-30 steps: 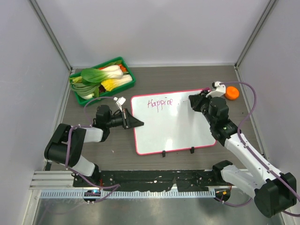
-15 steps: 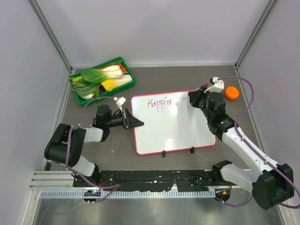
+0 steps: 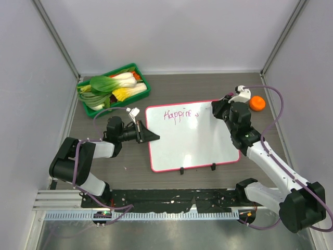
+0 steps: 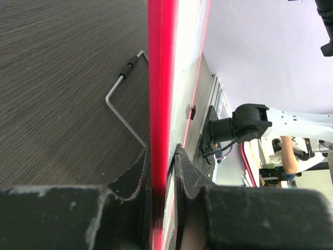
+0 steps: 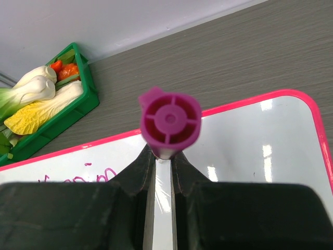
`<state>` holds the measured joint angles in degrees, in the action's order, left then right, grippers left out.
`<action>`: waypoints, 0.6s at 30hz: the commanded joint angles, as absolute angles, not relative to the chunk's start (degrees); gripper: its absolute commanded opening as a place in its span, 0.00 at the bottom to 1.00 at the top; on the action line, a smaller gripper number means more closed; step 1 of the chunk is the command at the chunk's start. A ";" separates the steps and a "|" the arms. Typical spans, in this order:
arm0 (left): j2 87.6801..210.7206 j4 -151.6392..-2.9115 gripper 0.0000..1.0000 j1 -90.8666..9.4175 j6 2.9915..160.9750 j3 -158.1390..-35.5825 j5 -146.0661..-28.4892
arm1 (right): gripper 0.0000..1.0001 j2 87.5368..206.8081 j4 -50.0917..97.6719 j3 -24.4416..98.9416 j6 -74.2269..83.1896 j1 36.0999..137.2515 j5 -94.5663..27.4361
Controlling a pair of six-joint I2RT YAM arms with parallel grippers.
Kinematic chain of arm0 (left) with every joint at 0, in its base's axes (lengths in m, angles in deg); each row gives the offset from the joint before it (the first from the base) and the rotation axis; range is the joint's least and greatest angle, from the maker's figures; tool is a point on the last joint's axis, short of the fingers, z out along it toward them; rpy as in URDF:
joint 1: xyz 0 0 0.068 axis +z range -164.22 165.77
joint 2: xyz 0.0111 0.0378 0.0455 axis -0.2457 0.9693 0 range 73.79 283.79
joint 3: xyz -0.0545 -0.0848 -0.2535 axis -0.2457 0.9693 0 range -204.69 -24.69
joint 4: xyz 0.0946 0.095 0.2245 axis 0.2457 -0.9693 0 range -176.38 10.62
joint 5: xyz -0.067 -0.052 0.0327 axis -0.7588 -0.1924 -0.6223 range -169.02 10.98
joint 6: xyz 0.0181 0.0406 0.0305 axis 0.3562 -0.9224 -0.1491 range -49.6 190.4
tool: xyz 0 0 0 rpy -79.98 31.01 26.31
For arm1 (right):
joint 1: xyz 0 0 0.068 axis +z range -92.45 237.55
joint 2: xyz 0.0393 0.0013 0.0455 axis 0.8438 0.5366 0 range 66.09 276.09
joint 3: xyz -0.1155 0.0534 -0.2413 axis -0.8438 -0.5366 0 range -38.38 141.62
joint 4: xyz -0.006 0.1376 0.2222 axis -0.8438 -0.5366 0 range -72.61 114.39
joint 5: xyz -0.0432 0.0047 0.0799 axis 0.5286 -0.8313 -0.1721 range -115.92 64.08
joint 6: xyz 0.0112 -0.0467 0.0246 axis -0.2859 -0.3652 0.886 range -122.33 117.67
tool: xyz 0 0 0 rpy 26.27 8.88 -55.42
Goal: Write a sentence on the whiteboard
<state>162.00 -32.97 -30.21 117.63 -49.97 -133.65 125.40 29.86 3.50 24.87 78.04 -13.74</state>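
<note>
The whiteboard [image 3: 192, 143], white with a pink-red frame, stands tilted in the middle of the table. The sentence [image 3: 177, 114] is a short purple word like "Happine" plus a small mark near the top left; its end also shows in the right wrist view [image 5: 91, 176]. My left gripper [image 3: 154, 137] is shut on the board's left frame edge [image 4: 162, 78]. My right gripper [image 3: 216, 109] is shut on a purple marker [image 5: 170, 121], held slanted over the board's top right part [image 5: 260, 140], right of the writing. The marker tip is hidden.
A green tray [image 3: 147, 89] of vegetables stands at the back left and also shows in the right wrist view [image 5: 86, 104]. An orange object [image 3: 257, 103] lies right of the board's top right corner. A bent metal rod [image 4: 122, 112] is behind the board. Two black feet [image 3: 181, 170] sit at its near edge.
A small purple mark has appeared after the word. My right gripper with the marker has moved a little right and back along the board's top. The left gripper has not moved.
</note>
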 commanded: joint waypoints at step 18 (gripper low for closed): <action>163.62 -40.97 0.00 -31.28 109.16 -49.21 -126.12 | 0.01 126.65 31.94 2.49 24.91 76.97 -14.14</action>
<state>162.00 -33.18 -30.24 117.69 -49.97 -133.60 126.45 30.14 2.87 24.87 77.19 -13.72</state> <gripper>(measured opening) 0.167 0.164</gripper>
